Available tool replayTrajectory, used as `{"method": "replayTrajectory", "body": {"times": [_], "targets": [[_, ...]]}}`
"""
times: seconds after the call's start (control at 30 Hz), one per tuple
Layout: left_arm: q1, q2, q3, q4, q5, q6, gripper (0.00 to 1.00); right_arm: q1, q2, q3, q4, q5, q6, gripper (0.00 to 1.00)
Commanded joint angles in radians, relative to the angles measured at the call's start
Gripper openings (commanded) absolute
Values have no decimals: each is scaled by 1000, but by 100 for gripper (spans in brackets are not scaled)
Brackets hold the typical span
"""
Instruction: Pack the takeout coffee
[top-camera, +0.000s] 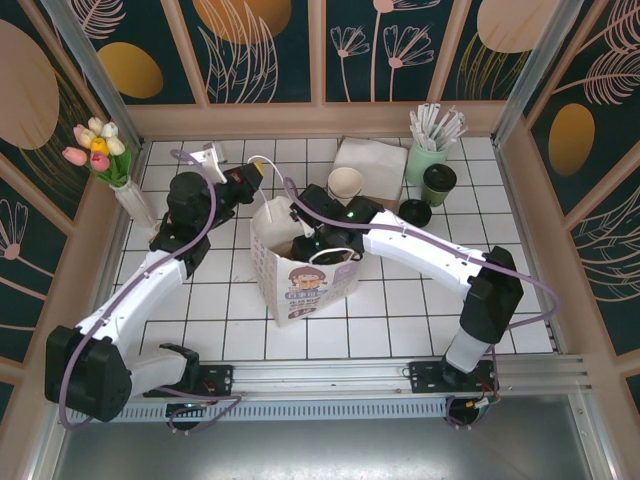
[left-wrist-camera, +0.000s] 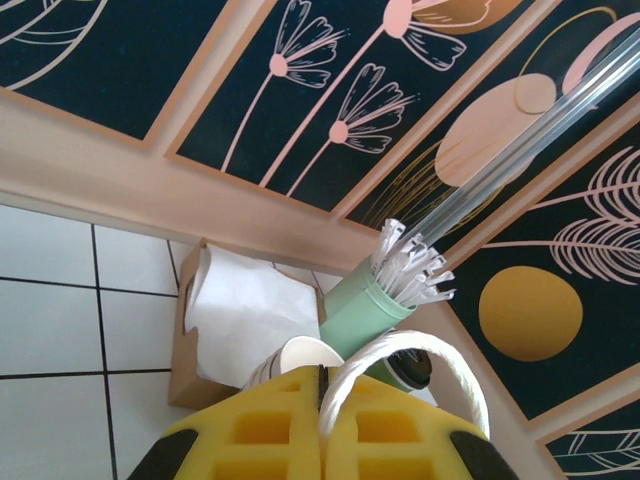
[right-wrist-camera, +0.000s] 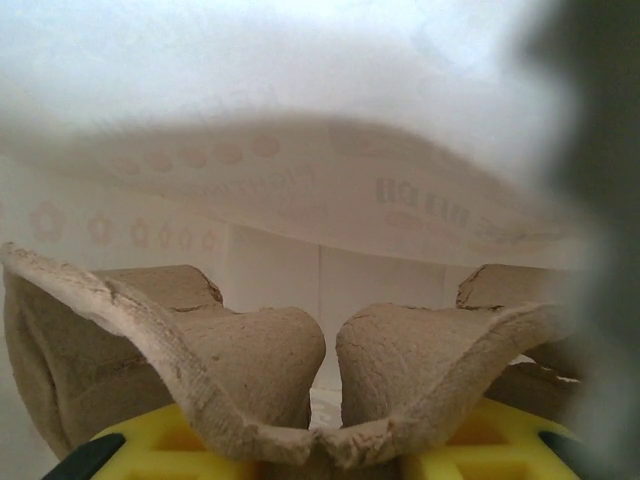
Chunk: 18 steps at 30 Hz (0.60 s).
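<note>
The takeout coffee (top-camera: 438, 183), a small green cup with a dark top, stands on the tiles at the back right, and its top (left-wrist-camera: 410, 368) peeks out behind the rope loop in the left wrist view. A white paper bag (top-camera: 305, 290) stands upright mid-table. My left gripper (top-camera: 262, 180) (left-wrist-camera: 322, 375) is shut on the bag's white rope handle (left-wrist-camera: 400, 345) and holds it up. My right gripper (top-camera: 310, 245) (right-wrist-camera: 325, 445) reaches down inside the bag, part open at the edge of a brown pulp cup carrier (right-wrist-camera: 250, 360).
An empty cream paper cup (top-camera: 345, 183), a napkin box (top-camera: 370, 158), the mint straw pot (top-camera: 425, 160) and a loose black lid (top-camera: 415, 212) crowd the back. A tulip vase (top-camera: 120, 185) stands at the left wall. Wooden walls enclose three sides.
</note>
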<state>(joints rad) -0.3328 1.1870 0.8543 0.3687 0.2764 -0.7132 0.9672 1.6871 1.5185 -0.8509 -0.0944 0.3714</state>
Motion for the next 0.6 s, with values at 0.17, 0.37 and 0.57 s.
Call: {"method": "replayTrajectory", "body": {"times": [0.17, 0.37, 0.57], "targets": [[5, -13, 4, 24, -61, -46, 0, 22, -47, 27, -38, 63, -68, 32], [4, 26, -22, 14, 3, -106, 0, 35, -53, 23, 26, 88, -95, 32], [5, 21, -32, -25, 15, -100, 0, 42, -57, 52, 74, 125, -129, 32]]}}
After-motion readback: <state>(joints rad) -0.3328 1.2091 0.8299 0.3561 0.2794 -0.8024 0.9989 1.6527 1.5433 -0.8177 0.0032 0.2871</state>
